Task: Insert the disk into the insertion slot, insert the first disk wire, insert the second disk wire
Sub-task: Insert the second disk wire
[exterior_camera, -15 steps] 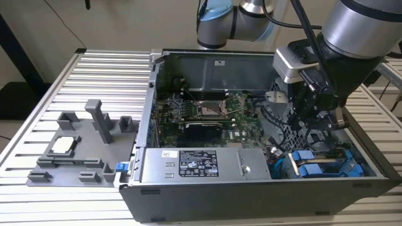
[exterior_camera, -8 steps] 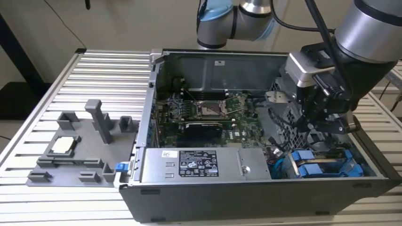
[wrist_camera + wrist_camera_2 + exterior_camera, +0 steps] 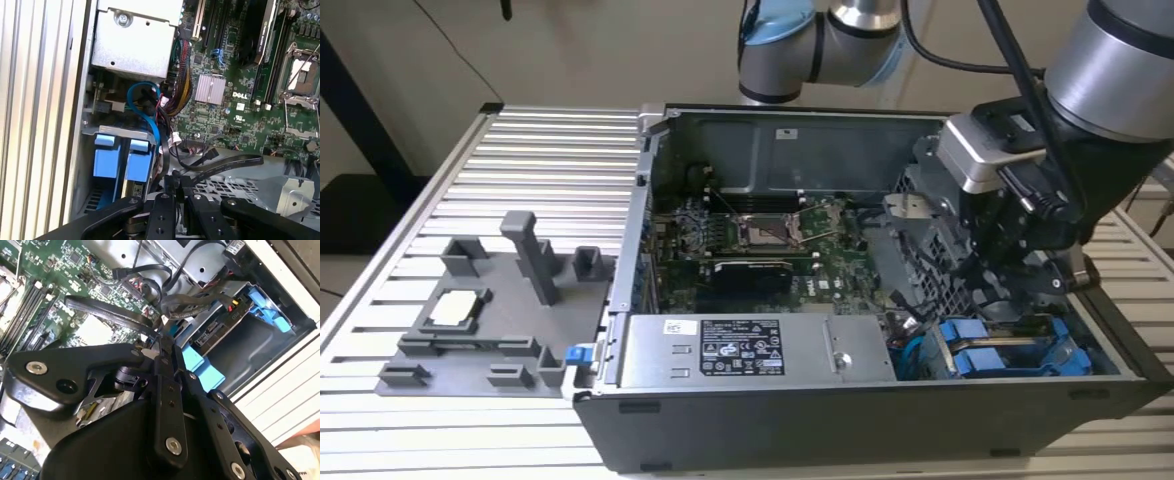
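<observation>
The disk (image 3: 994, 352) lies in the front right corner of the open computer case, its blue bracket (image 3: 120, 162) poking out of the insertion slot of the grey perforated drive cage (image 3: 235, 189). My gripper (image 3: 1051, 285) hangs inside the case just above that cage. In both wrist views its fingers are drawn together at the tips (image 3: 159, 342) on the end of a flat black disk wire (image 3: 110, 310). The wire arcs away over the motherboard (image 3: 225, 164). The gripper tip (image 3: 172, 181) sits close beside the disk's blue bracket (image 3: 202, 367).
A grey power-supply box (image 3: 734, 350) fills the case's front left. The green motherboard (image 3: 761, 235) lies behind it. A blue cable (image 3: 150, 107) and coloured wire bundles loop near the disk. A grey fixture block (image 3: 494, 310) stands on the ribbed table at the exterior view's left.
</observation>
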### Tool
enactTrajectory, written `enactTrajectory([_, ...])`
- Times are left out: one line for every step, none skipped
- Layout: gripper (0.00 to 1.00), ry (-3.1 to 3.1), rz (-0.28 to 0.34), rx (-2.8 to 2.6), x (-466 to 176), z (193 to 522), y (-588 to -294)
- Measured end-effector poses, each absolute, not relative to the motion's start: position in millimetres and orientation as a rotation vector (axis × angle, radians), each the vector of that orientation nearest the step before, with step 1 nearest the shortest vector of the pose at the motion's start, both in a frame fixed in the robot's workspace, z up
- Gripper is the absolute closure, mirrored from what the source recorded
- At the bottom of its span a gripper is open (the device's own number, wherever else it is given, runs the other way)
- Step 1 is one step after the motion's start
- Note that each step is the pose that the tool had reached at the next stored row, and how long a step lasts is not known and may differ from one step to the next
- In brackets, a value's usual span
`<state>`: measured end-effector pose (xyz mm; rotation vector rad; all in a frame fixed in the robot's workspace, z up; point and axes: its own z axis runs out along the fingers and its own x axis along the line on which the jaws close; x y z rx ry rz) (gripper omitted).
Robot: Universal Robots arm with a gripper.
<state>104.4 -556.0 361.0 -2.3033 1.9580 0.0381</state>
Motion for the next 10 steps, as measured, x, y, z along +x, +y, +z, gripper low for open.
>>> enactTrajectory([0.84, 1.963, 0.034, -2.302, 104, 361, -556])
enactTrajectory([0.84, 1.968, 0.032, -2.300, 104, 361, -557])
enactTrajectory([0.84, 1.971, 0.031, -2.298, 104, 360, -558])
enactTrajectory([0.84, 1.973, 0.031, -2.296, 104, 360, -560])
enactTrajectory([0.84, 1.975, 0.030, -2.295, 104, 360, -561])
enactTrajectory([0.84, 1.976, 0.030, -2.294, 104, 360, -563])
enactTrajectory([0.84, 1.977, 0.030, -2.293, 105, 360, -564])
enactTrajectory([0.84, 1.977, 0.030, -2.293, 105, 360, -566])
enactTrajectory([0.84, 1.978, 0.030, -2.292, 106, 359, -567])
enactTrajectory([0.84, 1.978, 0.030, -2.292, 107, 359, -569])
